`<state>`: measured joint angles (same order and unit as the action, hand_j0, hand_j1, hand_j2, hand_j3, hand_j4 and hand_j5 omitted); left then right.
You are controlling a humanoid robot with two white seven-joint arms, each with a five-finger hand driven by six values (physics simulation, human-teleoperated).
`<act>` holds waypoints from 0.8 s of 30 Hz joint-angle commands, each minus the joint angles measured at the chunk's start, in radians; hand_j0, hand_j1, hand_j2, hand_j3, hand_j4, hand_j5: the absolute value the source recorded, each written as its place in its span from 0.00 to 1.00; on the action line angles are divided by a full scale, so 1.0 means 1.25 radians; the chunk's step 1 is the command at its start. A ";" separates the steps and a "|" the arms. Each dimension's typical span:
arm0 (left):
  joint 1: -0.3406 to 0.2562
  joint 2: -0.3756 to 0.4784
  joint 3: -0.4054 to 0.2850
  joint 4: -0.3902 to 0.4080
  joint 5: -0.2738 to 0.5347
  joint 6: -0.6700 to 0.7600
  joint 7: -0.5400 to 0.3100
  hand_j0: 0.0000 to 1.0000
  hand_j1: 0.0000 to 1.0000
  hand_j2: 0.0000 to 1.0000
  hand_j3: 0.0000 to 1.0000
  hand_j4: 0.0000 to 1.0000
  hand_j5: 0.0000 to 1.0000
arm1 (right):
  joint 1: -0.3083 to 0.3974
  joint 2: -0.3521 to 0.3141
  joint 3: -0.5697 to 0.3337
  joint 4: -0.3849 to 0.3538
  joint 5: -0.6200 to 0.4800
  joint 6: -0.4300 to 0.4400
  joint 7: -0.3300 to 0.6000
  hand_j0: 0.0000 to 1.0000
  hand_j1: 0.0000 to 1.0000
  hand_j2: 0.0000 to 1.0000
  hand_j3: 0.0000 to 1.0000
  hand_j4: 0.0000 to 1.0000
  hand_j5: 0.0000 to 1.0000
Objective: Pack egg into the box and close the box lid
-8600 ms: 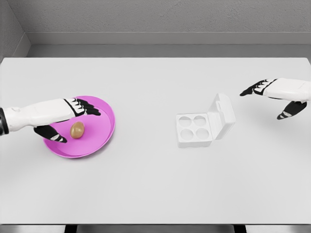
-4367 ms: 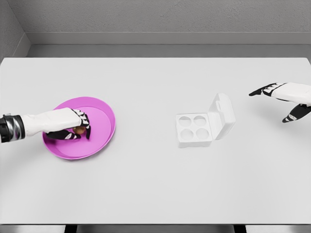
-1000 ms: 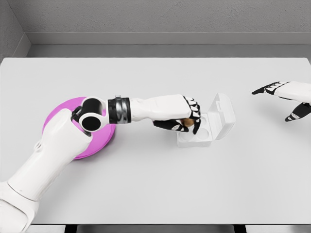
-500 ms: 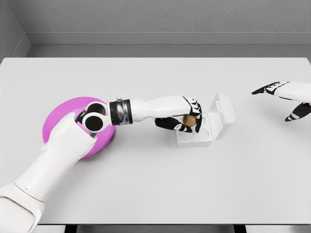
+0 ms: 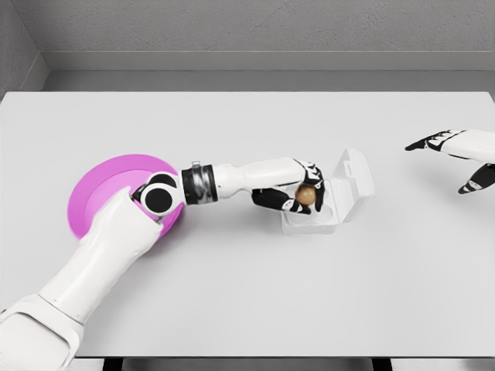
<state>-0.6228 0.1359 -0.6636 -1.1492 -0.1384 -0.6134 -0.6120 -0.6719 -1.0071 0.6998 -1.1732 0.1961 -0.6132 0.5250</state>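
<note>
The left hand's fingers [image 5: 288, 202] curl around the brown egg [image 5: 306, 195], pinching it between thumb and fingertips, and the egg sits at the tip of the left hand [image 5: 290, 190] over the far-left cup of the box [image 5: 313, 222]. Half a second ago it hung a touch higher and further left; now it lies lower against the tray (whether it already rests in the cup cannot be told). The box lid [image 5: 352, 185] stands open, tilted up and back on the right side, just as before. Behind the hand the forearm stretches left across the white table [image 5: 247, 294], and the elbow now covers more of the right rim of the pink plate [image 5: 97, 193], which lies bare of its egg. The right hand [image 5: 456, 151] hovers near the far right edge, fingers spread and holding nothing, slightly further right than a second ago.
</note>
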 commanded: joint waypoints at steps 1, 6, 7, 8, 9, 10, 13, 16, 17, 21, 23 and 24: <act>-0.001 -0.004 0.001 0.036 0.014 0.002 0.001 0.34 0.34 0.34 0.34 0.34 0.34 | 0.000 -0.002 0.000 0.000 -0.005 0.002 0.000 1.00 1.00 1.00 1.00 1.00 1.00; -0.001 -0.020 0.001 0.039 0.013 0.002 0.001 0.34 0.34 0.34 0.34 0.34 0.34 | 0.000 -0.002 0.000 0.001 -0.005 0.002 0.000 1.00 1.00 1.00 1.00 1.00 1.00; -0.001 -0.025 0.001 0.039 0.011 0.002 0.001 0.34 0.34 0.34 0.34 0.34 0.34 | 0.000 -0.002 0.000 0.001 -0.005 0.002 0.000 1.00 1.00 1.00 1.00 1.00 1.00; -0.002 -0.025 0.001 0.039 0.011 0.002 0.001 0.34 0.34 0.34 0.34 0.34 0.34 | 0.000 -0.002 -0.002 0.001 -0.005 0.002 0.000 1.00 1.00 1.00 1.00 1.00 1.00; -0.002 -0.025 0.001 0.041 0.011 0.002 0.001 0.34 0.34 0.34 0.34 0.34 0.34 | 0.000 -0.002 -0.001 0.001 -0.005 0.002 0.000 1.00 1.00 1.00 1.00 1.00 1.00; -0.002 -0.025 0.001 0.041 0.011 0.002 0.001 0.34 0.34 0.34 0.34 0.34 0.34 | 0.000 -0.002 0.000 0.001 -0.005 0.002 0.000 1.00 1.00 1.00 1.00 1.00 1.00; -0.004 -0.025 0.001 0.041 0.010 0.002 0.001 0.34 0.34 0.34 0.34 0.34 0.34 | 0.001 -0.003 0.000 0.000 -0.005 0.002 0.000 1.00 1.00 1.00 1.00 1.00 1.00; -0.002 -0.025 0.001 0.041 0.011 0.002 0.001 0.34 0.34 0.34 0.34 0.34 0.34 | 0.000 -0.008 0.003 -0.001 -0.003 0.002 0.000 1.00 1.00 1.00 1.00 1.00 1.00; -0.002 -0.025 0.001 0.039 0.013 0.002 0.001 0.34 0.34 0.34 0.34 0.34 0.34 | 0.000 -0.008 0.003 -0.003 -0.003 0.002 0.000 1.00 1.00 1.00 1.00 1.00 1.00; -0.001 -0.025 0.001 0.037 0.014 0.002 0.001 0.34 0.34 0.34 0.34 0.34 0.34 | 0.000 -0.009 0.003 -0.003 -0.003 0.002 0.000 1.00 1.00 1.00 1.00 1.00 1.00; -0.001 -0.024 0.001 0.036 0.014 0.002 0.001 0.34 0.34 0.34 0.34 0.34 0.34 | 0.000 -0.009 0.003 -0.003 -0.003 0.002 0.000 1.00 1.00 1.00 1.00 1.00 1.00; -0.001 -0.024 0.001 0.039 0.014 0.002 0.001 0.34 0.34 0.34 0.34 0.34 0.34 | 0.000 -0.009 0.003 -0.001 -0.003 0.002 0.000 1.00 1.00 1.00 1.00 1.00 1.00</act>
<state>-0.6243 0.1054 -0.6637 -1.1011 -0.1299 -0.6134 -0.6121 -0.6719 -1.0168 0.7048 -1.1757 0.1974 -0.6132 0.5250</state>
